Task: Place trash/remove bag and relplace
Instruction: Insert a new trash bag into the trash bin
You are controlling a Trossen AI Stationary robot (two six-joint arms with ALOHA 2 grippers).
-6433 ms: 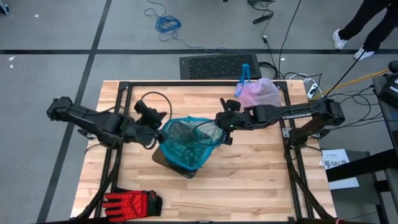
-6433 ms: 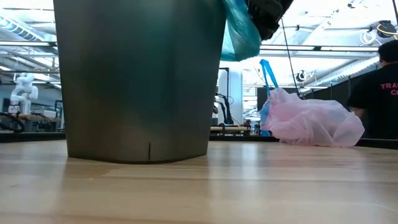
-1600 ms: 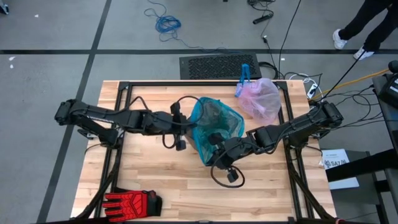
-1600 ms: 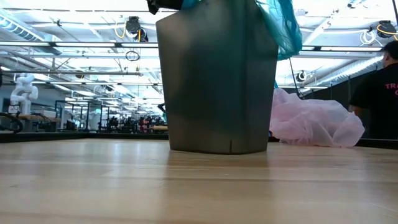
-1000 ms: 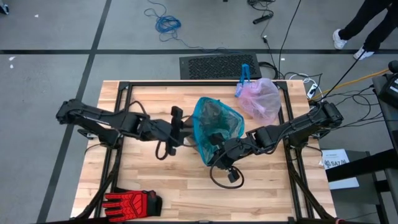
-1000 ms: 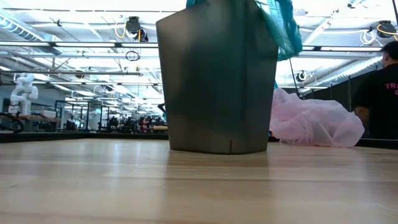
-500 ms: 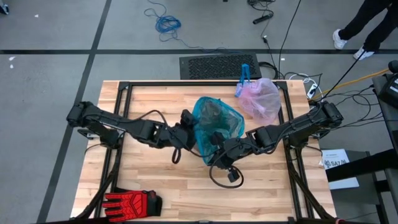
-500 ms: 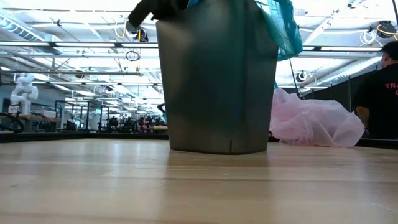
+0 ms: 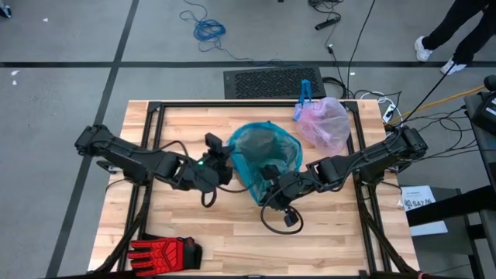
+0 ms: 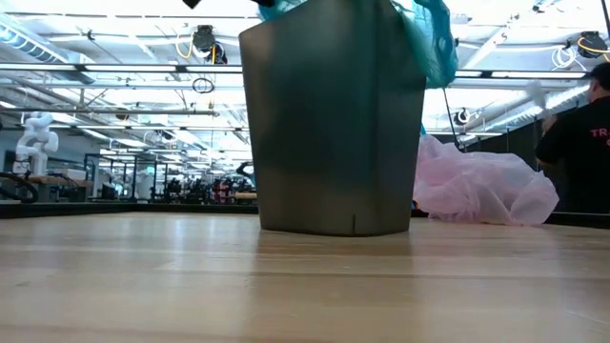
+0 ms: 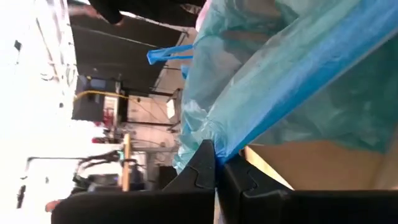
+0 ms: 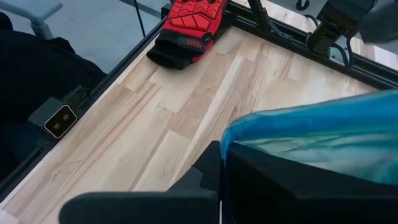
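Observation:
A dark grey bin (image 10: 334, 124) stands on the wooden table, and a translucent teal-green bag (image 9: 265, 155) sits in it, its blue rim spread over the top. My left gripper (image 9: 226, 160) is shut on the rim at the bin's left side. At the near side, my right gripper (image 9: 267, 180) is shut on the rim. The pale pink bag (image 9: 324, 122) lies on the table at the far right, its blue tie (image 9: 304, 97) sticking up. The trash is out of view. My left gripper pinches the teal bag's blue rim (image 11: 229, 148) between its two fingers, coming nearly level from the table's left. The rim runs taut from the fingers over the bin's edge. My right gripper pinches the bag's rim (image 12: 235, 133) at the bin's near side, slanting down from the table's right. The plastic stretches away from the fingers toward the bin.
A red-and-black glove (image 9: 163, 252) lies at the table's near left corner. A black metal frame (image 9: 147, 139) runs along the table's sides. A person in a dark shirt (image 10: 581, 143) stands beyond the far right edge. Bare wood lies near and left of the bin.
My left gripper has rolled, gone to the bag's left rim and taken hold of it. The rim's left part is now drawn outward past the bin's left edge. The bin has moved to the right and further back.

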